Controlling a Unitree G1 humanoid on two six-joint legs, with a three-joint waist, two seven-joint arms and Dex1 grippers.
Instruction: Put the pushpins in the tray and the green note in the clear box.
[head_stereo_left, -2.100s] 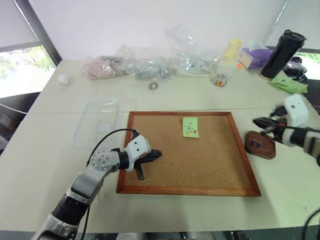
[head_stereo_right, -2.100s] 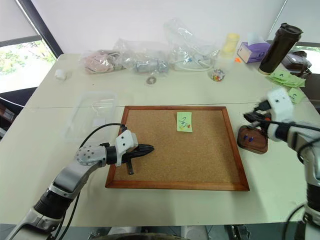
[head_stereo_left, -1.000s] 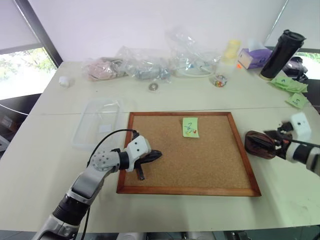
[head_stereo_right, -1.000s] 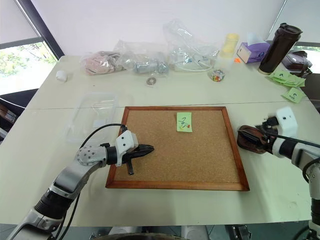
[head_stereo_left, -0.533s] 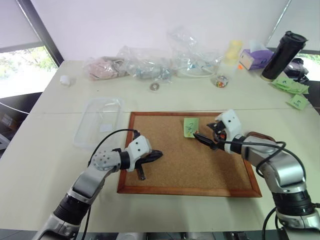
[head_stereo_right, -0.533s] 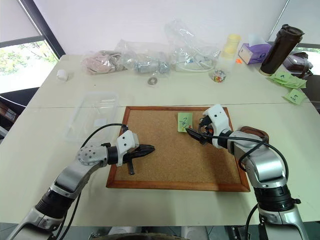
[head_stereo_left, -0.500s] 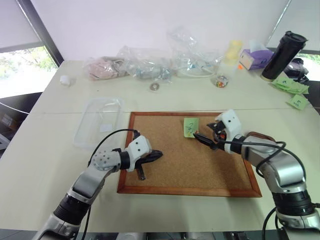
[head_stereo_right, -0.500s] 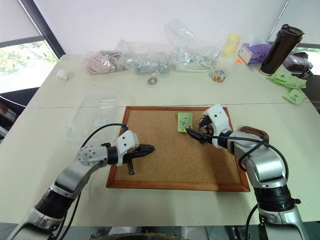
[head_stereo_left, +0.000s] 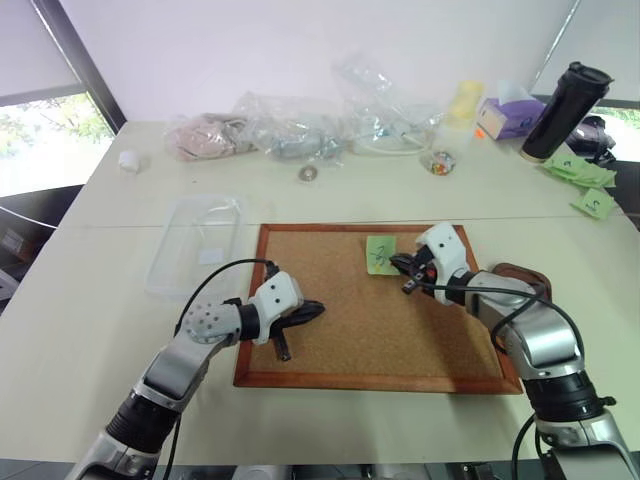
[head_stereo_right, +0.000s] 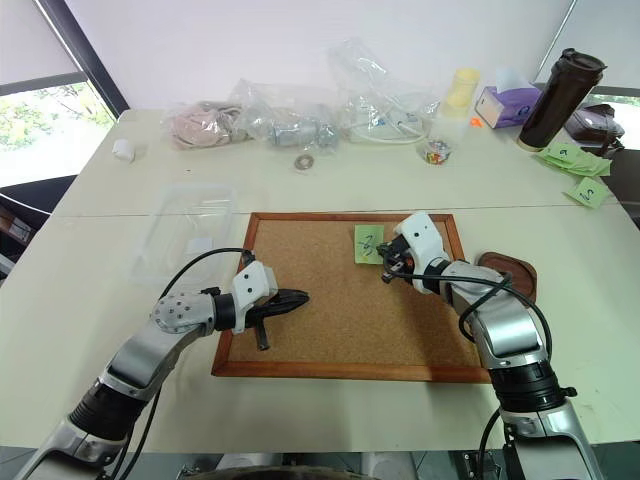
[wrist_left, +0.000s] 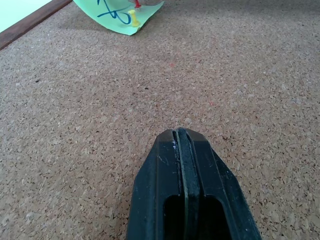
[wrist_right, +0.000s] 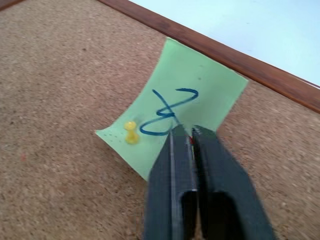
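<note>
Table (head_stereo_left: 90, 300): we saw a pale surface carrying everything, with wrinkled plastic bags (head_stereo_left: 300, 125) along its far edge.
Cork board (head_stereo_left: 340, 330): we found it wood-framed, lying flat in the middle of the table.
Clear box (head_stereo_left: 195, 245): it sat on the table just beside the board's left edge.
Left gripper (head_stereo_left: 312, 310): we saw it over the board's near-left part, its fingers pressed together with nothing between them.
Right gripper (wrist_right: 186, 137): we saw it at the near edge of the note, fingers shut on nothing just short of a red pushpin (wrist_right: 190, 141) in the note, of which only a sliver of red showed beyond the tips.
Tray (head_stereo_right: 512, 275): the reddish-brown dish lay on the table just beside the board's right edge, partly behind the right arm.
Green note (wrist_right: 172, 117): it lay on the board near the far edge, blue scribble on it.
Yellow pushpin (wrist_right: 130, 132): we saw it stuck in the note's corner, near the right gripper's tips.
</note>
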